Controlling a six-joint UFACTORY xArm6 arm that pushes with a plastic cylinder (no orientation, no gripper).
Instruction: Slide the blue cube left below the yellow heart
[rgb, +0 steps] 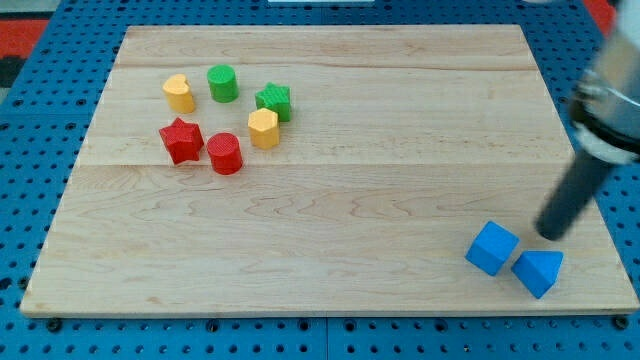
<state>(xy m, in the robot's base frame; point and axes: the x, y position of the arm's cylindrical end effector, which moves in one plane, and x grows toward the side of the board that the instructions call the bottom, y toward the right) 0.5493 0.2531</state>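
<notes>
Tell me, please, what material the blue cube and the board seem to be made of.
The blue cube looks like matte plastic, possibly 3D-printed: uniform colour, no shine. The board looks like pale unvarnished wood: visible grain and joined planks. My tip stands at the cube's right.
</notes>
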